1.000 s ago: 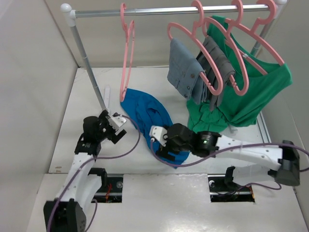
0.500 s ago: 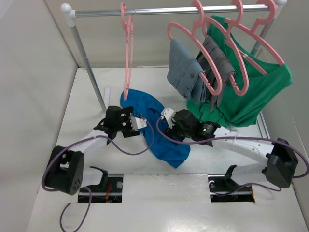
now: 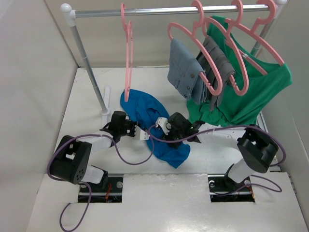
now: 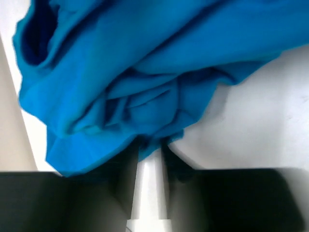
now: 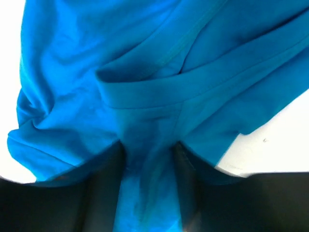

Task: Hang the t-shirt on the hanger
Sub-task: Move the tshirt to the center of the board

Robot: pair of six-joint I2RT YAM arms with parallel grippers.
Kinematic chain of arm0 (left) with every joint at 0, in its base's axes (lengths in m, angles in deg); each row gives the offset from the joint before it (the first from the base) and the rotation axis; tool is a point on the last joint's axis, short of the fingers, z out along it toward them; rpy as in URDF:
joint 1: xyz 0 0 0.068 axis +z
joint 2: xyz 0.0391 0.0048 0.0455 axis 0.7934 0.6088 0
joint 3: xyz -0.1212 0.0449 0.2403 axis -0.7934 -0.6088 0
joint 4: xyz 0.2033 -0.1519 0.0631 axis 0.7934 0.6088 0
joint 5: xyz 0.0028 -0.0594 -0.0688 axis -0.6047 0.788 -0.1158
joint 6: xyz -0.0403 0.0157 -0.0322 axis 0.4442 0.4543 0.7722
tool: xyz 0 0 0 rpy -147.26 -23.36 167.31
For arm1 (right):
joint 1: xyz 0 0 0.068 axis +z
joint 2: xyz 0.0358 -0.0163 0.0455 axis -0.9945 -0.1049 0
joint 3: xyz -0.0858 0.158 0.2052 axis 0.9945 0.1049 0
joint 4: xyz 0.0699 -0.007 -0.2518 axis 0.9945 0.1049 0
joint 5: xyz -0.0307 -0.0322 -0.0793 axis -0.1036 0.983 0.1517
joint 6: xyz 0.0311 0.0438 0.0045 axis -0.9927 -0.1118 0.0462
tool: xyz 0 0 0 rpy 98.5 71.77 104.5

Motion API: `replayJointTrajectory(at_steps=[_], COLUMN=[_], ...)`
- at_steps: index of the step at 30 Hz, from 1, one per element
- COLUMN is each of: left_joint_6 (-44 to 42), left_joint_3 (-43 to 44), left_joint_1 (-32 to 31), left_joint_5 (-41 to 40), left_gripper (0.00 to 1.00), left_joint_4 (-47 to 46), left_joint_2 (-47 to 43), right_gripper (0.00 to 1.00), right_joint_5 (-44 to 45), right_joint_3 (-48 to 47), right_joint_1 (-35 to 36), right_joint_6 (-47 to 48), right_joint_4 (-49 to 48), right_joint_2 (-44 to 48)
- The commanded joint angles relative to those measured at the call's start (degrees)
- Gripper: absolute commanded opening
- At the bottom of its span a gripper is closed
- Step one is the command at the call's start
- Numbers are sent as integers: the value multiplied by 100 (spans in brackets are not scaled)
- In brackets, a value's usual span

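T-shirt (image 3: pixel 145 108) lies crumpled on worktop (image 3: pixel 87 96), under the bare hanger (image 3: pixel 128 53). I read left end effector (image 4: pixel 150 145) pinching its hem, right end effector (image 5: pixel 147 150) closing on a fold alongside.

left end effector (image 3: pixel 144 134), right end effector (image 3: pixel 160 127), converged on t-shirt (image 3: pixel 145 108)

Lab rig: white-walled table (image 3: pixel 87 96), clothes rail (image 3: pixel 164 10)

Light was bright and even
Overhead shot was sharp with faint soft shadows; wrist cams were blurry on the t-shirt (image 4: pixel 145 63), worktop (image 5: pixel 285 145) blew out white, bottom edges went dark.
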Motion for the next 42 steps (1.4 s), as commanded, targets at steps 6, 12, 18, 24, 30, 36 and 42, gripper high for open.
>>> replayJointTrajectory(at_steps=[6,12,18,24,30,36,42], left_joint_6=[-125,165,-431,-1672,1741,5505,6248], left_joint_3=[-32,153,390,443,758,1630,1622], left_joint_1=[-72,251,675,675,745,816,500], left_joint_5=[-178,-1488,-1244,-1182,-454,611,269], left_gripper=[0,0,0,19,91,80,66], left_joint_4=[367,2063,4376,6066,3610,2114,1260], left_joint_2=[-102,-593,-1602,-2378,-2704,-1703,-806], right_gripper=[1,0,0,0,3,3,3], right_joint_5=[-399,-328,-329,-276,-337,-100,84], right_joint_3=[236,728,869,711,535,351,420], right_joint_1=[-407,-846,-1093,-918,-646,-355,-197], right_joint_6=[-168,-423,-599,-476,-414,-309,-440], right_joint_4=[-524,-576,-454,-251,-392,-278,-278], right_joint_2=[370,1319,1566,1452,1075,899,1030])
